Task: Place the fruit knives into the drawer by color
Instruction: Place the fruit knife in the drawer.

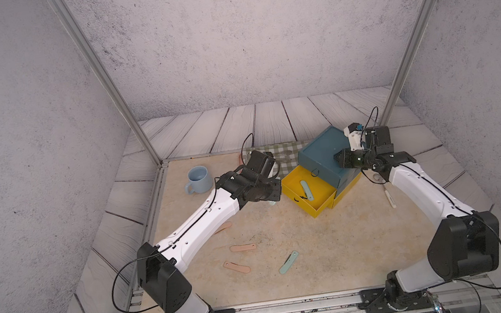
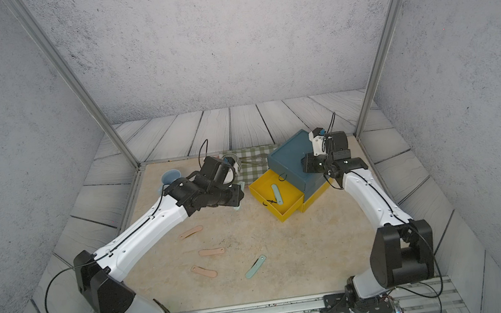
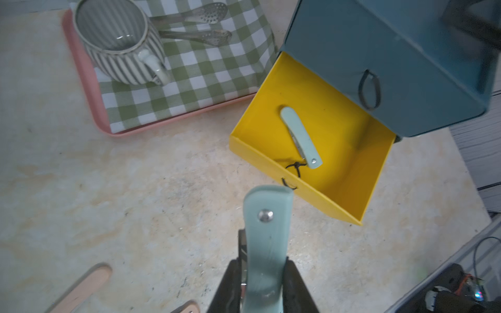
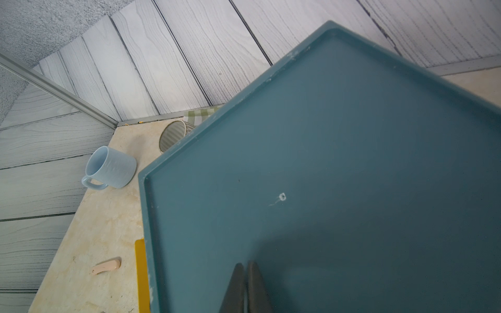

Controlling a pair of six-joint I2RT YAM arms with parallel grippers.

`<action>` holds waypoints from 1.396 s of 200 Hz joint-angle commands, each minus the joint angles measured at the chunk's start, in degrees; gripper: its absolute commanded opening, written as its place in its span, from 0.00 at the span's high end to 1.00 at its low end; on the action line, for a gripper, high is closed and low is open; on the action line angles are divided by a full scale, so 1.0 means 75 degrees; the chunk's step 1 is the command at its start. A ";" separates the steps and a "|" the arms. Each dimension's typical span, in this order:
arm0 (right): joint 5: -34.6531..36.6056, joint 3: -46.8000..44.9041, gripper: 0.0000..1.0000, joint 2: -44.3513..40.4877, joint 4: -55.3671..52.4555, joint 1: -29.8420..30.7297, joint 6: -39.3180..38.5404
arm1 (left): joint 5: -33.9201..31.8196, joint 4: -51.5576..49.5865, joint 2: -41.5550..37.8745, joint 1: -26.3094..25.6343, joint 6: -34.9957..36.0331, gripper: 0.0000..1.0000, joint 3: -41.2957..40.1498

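The drawer chest (image 1: 324, 154) has a dark teal shell, and one yellow drawer (image 1: 321, 202) is pulled out with a pale teal fruit knife (image 3: 301, 136) lying inside. My left gripper (image 3: 263, 261) is shut on a second pale teal knife (image 3: 267, 233), just short of the open drawer's front. My right gripper (image 4: 246, 264) is shut and empty, over the chest's top (image 4: 325, 162). Three salmon pink knives (image 1: 243, 247) (image 1: 236, 266) (image 1: 223, 227) and another pale teal knife (image 1: 288, 262) lie on the table in front.
A pink tray (image 3: 89, 89) with green checkered cloth holds a striped mug (image 3: 122, 46) and metal cutlery (image 3: 200, 16), left of the chest. A blue mug (image 1: 198, 179) stands at the far left. A thin white stick (image 1: 389, 198) lies right of the chest.
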 commanded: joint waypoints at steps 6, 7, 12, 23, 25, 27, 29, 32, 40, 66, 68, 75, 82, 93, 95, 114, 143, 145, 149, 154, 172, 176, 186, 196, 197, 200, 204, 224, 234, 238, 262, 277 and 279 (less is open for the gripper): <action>0.0651 -0.0889 0.91 0.0796 -0.2916 0.0024 -0.0002 | 0.0909 0.0763 0.0627 0.0032 -0.0537 0.93 0.0494; 0.0650 -0.0885 0.91 0.0795 -0.2913 0.0026 0.0001 | 0.0909 0.0778 0.0638 0.0037 -0.0542 0.93 0.0517; 0.0649 -0.0880 0.91 0.0799 -0.2921 0.0024 -0.0004 | 0.0948 0.0822 0.0768 0.0036 -0.0574 0.93 0.0621; 0.0640 -0.0883 0.91 0.0816 -0.2914 0.0030 0.0001 | 0.0999 0.0851 0.1028 0.0030 -0.0675 0.93 0.0877; 0.0647 -0.0881 0.91 0.0817 -0.2912 0.0029 0.0003 | 0.1008 0.0851 0.1087 0.0029 -0.0685 0.93 0.0923; 0.0648 -0.0880 0.91 0.0818 -0.2914 0.0023 0.0003 | 0.1022 0.0857 0.1129 0.0029 -0.0696 0.93 0.0973; 0.0640 -0.0889 0.91 0.0809 -0.2909 0.0021 0.0006 | 0.1026 0.0855 0.1174 0.0035 -0.0704 0.93 0.1014; 0.0646 -0.0892 0.91 0.0817 -0.2906 0.0027 0.0004 | 0.1041 0.0857 0.1241 0.0030 -0.0729 0.93 0.1090; 0.0637 -0.0899 0.91 0.0829 -0.2882 0.0023 0.0004 | 0.1085 0.0884 0.1407 0.0033 -0.0809 0.93 0.1255; 0.0630 -0.0915 0.91 0.0849 -0.2875 0.0037 0.0004 | 0.1260 0.1148 0.1810 0.0018 -0.1108 0.93 0.1563; 0.0624 -0.0915 0.91 0.0846 -0.2873 0.0028 0.0004 | 0.1261 0.1177 0.1840 0.0018 -0.1135 0.93 0.1578; 0.0614 -0.0926 0.91 0.0846 -0.2869 0.0023 0.0004 | 0.1273 0.1245 0.1930 0.0020 -0.1207 0.93 0.1621; 0.0614 -0.0916 0.91 0.0845 -0.2868 0.0026 0.0004 | 0.1273 0.1277 0.2028 0.0017 -0.1284 0.93 0.1690; 0.0626 -0.0915 0.91 0.0839 -0.2877 0.0028 -0.0008 | 0.1296 0.1306 0.2162 0.0018 -0.1372 0.93 0.1763; 0.0628 -0.0915 0.91 0.0841 -0.2876 0.0025 -0.0005 | 0.1296 0.1313 0.2191 0.0009 -0.1383 0.93 0.1769; 0.0619 -0.0915 0.91 0.0829 -0.2876 0.0018 -0.0008 | 0.1366 0.1420 0.2369 0.0006 -0.1571 0.93 0.1806; 0.0602 -0.0924 0.91 0.0825 -0.2877 0.0020 -0.0007 | 0.1408 0.1657 0.2602 -0.0010 -0.1798 0.93 0.1808; 0.0602 -0.0926 0.91 0.0820 -0.2873 0.0023 -0.0008 | 0.1403 0.1679 0.2612 -0.0016 -0.1815 0.93 0.1806; 0.0602 -0.0927 0.91 0.0829 -0.2858 0.0028 -0.0006 | 0.1393 0.1702 0.2648 -0.0014 -0.1836 0.93 0.1809; 0.0602 -0.0927 0.91 0.0831 -0.2868 0.0030 -0.0004 | 0.1380 0.1714 0.2681 -0.0018 -0.1870 0.93 0.1816; 0.0602 -0.0928 0.91 0.0833 -0.2875 0.0022 -0.0008 | 0.1320 0.1795 0.2782 -0.0017 -0.2004 0.93 0.1793; 0.0602 -0.0927 0.91 0.0833 -0.2871 0.0025 -0.0018 | 0.1320 0.1816 0.2808 -0.0009 -0.2032 0.93 0.1794; 0.0591 -0.0916 0.91 0.0841 -0.2870 0.0026 -0.0017 | 0.1319 0.1875 0.2861 -0.0012 -0.2133 0.93 0.1790; 0.0594 -0.0915 0.91 0.0835 -0.2874 0.0026 -0.0002 | 0.1302 0.1923 0.2918 -0.0018 -0.2253 0.93 0.1811; 0.0592 -0.0915 0.91 0.0838 -0.2875 0.0027 -0.0005 | 0.1299 0.1926 0.2927 -0.0018 -0.2261 0.93 0.1808; 0.0590 -0.0910 0.91 0.0831 -0.2876 0.0018 -0.0006 | 0.1298 0.1930 0.2949 -0.0025 -0.2291 0.93 0.1806; 0.0593 -0.0915 0.91 0.0830 -0.2863 0.0019 -0.0007 | 0.1307 0.1954 0.2973 -0.0029 -0.2334 0.93 0.1805; 0.0596 -0.0924 0.91 0.0830 -0.2853 0.0021 -0.0008 | 0.1331 0.1995 0.3108 -0.0029 -0.2439 0.93 0.1863; 0.0602 -0.0927 0.91 0.0842 -0.2864 0.0029 -0.0008 | 0.1334 0.1989 0.3168 -0.0038 -0.2473 0.93 0.1907; 0.0602 -0.0927 0.91 0.0848 -0.2853 0.0027 -0.0008 | 0.1332 0.1987 0.3189 -0.0041 -0.2487 0.93 0.1917; 0.0579 -0.0950 0.91 0.0843 -0.2807 0.0024 0.0010 | 0.1317 0.1960 0.3274 -0.0041 -0.2547 0.92 0.1945; 0.0544 -0.0951 0.91 0.0870 -0.2797 0.0021 0.0004 | 0.1309 0.1944 0.3310 -0.0041 -0.2563 0.92 0.1964; 0.0543 -0.0948 0.91 0.0878 -0.2795 0.0021 0.0004 | 0.1308 0.1950 0.3316 -0.0041 -0.2563 0.92 0.1965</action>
